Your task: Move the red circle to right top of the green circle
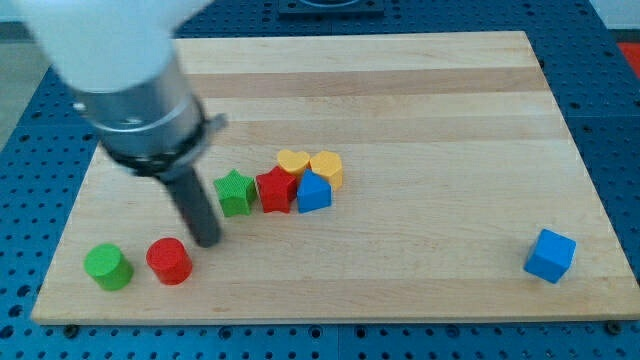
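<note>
My tip [207,240] sat just right of the red circle [169,260], probably lining up a push up past the green circle [107,267]; no jaws on this rod.

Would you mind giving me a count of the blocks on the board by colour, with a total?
Green: 2, the green circle and the green star
Red: 2, the red circle and the red star
Yellow: 2, the yellow heart and the yellow block at its right
Blue: 2, the blue block by the red star and the blue cube
Total: 8
</note>
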Robot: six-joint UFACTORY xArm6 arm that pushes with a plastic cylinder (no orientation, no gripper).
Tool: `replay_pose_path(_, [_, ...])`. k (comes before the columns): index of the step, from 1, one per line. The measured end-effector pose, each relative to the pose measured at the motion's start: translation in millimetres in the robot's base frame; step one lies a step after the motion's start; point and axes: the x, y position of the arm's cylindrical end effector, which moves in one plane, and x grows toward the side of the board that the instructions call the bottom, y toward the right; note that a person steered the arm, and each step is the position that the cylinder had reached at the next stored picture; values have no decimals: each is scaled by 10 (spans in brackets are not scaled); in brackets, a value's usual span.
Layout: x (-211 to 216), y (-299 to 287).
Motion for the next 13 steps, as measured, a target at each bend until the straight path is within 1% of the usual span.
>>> replay_pose_path(1, [217, 260])
replay_pose_path(2, [470, 152])
replay_pose_path(3, [509, 66])
replay_pose_path(6, [491, -231])
replay_pose_path(11, [491, -387])
replay_pose_path(13, [491, -564])
